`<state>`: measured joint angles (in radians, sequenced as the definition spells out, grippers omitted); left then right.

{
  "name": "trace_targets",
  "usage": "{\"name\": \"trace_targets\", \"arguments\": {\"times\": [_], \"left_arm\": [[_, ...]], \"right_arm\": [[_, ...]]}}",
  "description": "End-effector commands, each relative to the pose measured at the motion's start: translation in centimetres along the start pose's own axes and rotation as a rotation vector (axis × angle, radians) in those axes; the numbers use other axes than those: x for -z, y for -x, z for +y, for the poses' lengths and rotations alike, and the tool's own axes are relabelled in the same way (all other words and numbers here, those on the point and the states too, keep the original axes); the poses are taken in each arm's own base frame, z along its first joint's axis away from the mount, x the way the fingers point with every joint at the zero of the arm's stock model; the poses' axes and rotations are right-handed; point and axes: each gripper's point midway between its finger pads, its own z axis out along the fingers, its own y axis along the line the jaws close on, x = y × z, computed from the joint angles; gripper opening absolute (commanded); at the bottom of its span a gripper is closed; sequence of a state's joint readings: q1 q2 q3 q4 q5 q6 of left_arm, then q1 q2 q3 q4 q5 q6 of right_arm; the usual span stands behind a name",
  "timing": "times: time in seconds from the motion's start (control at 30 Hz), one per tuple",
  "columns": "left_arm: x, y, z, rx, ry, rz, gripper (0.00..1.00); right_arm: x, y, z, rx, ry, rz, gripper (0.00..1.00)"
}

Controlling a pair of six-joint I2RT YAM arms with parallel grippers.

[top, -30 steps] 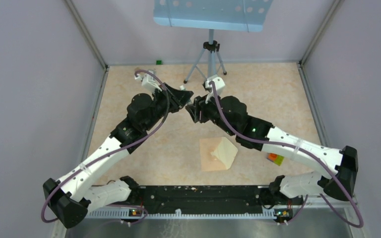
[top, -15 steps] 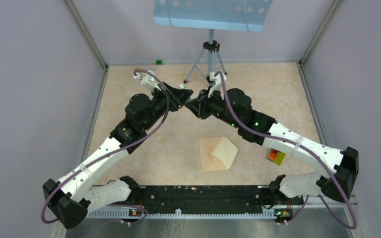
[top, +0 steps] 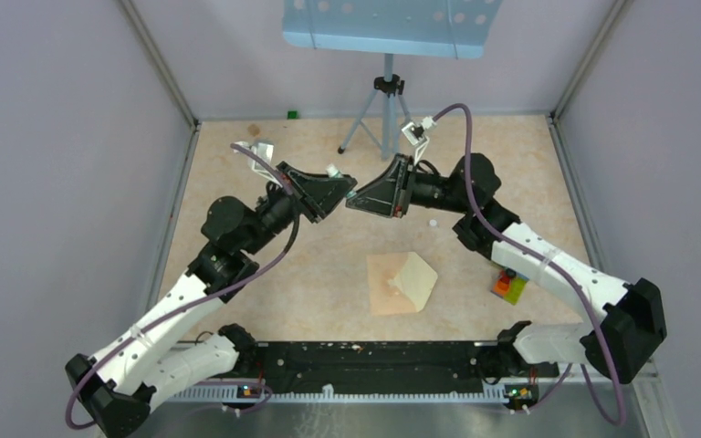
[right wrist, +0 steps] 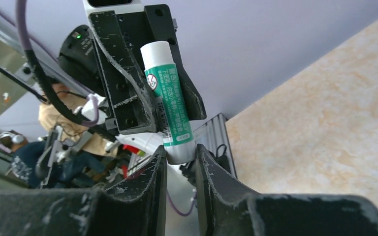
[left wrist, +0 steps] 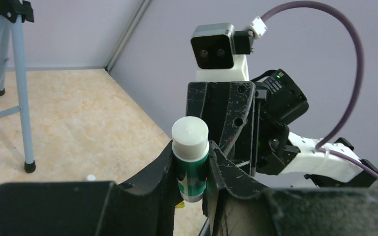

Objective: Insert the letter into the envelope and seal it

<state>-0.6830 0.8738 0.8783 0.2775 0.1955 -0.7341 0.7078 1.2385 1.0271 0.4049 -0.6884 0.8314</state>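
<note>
Both arms have swung outward since a second ago and the right wrist has rolled; from above, the left end effector (top: 347, 189) and right end effector (top: 354, 202) meet tip to tip over the far middle of the bench (top: 511, 182). The envelope (top: 381, 290) lies flat nearer the bases, with the letter (top: 418, 276) over its right part. From the left wrist, the left end effector is clamped on a green glue stick (left wrist: 191, 162); from the right wrist, the right one pinches its white end.
</note>
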Motion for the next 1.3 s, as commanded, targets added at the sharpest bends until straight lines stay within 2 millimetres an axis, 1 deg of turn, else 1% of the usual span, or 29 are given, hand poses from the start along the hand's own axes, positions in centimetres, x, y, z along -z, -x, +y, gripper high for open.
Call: {"name": "trace_targets", "arguments": {"times": [0.0,0.07,0.13,0.2,0.27,0.33,0.37,0.43,0.57,0.67,0.7,0.87,1.0,1.13,1.23,1.27], "left_arm": [[1.0,1.5,-2.3,-0.06,-0.089,-0.049,0.0],[0.9,1.8,-1.5,-0.05,-0.044,-0.065,0.0],[0.6,2.0,-0.7,-0.037,0.012,-0.067,0.0],[0.2,1.9,0.9,-0.015,0.097,-0.063,0.0],[-0.2,1.7,2.6,0.007,0.186,-0.053,0.0],[-0.7,1.4,3.2,0.024,0.227,-0.026,0.0],[-0.9,1.4,4.0,0.031,0.273,-0.021,0.0],[-1.4,0.9,4.6,0.047,0.317,0.017,0.0],[-2.4,0.0,5.1,0.071,0.349,0.083,0.0],[-3.1,-0.6,4.8,0.085,0.336,0.134,0.0],[-3.2,-0.7,4.7,0.089,0.334,0.14,0.0],[-3.7,-1.2,4.8,0.106,0.337,0.169,0.0],[-3.7,-1.4,4.8,0.111,0.338,0.174,0.0],[-3.7,-1.2,4.7,0.108,0.334,0.173,0.0],[-3.7,-1.4,4.7,0.105,0.331,0.177,0.0],[-3.8,-1.4,4.7,0.104,0.328,0.178,0.0]], "right_arm": [[0.7,2.7,1.5,-0.028,0.073,-0.071,0.2],[0.8,2.8,0.9,-0.004,0.021,-0.08,0.37],[1.1,3.0,0.0,0.02,-0.048,-0.094,0.49],[1.5,3.2,-0.9,0.05,-0.123,-0.106,0.54],[2.0,3.7,-1.8,0.108,-0.226,-0.136,0.55],[2.5,3.5,-2.6,0.196,-0.344,-0.14,0.55],[2.7,3.4,-2.9,0.236,-0.391,-0.137,0.55],[2.9,3.3,-3.1,0.312,-0.451,-0.134,0.53],[2.9,2.2,-3.9,0.447,-0.568,-0.098,0.51],[2.3,1.7,-4.3,0.523,-0.64,-0.074,0.51],[2.1,1.9,-4.3,0.539,-0.657,-0.074,0.5],[1.5,2.1,-5.2,0.58,-0.743,-0.083,0.47],[1.2,2.6,-5.2,0.58,-0.743,-0.111,0.43],[1.0,2.6,-5.2,0.574,-0.745,-0.11,0.3],[0.8,2.4,-4.9,0.552,-0.725,-0.111,0.26],[0.7,2.4,-4.9,0.541,-0.719,-0.11,0.23]]}}
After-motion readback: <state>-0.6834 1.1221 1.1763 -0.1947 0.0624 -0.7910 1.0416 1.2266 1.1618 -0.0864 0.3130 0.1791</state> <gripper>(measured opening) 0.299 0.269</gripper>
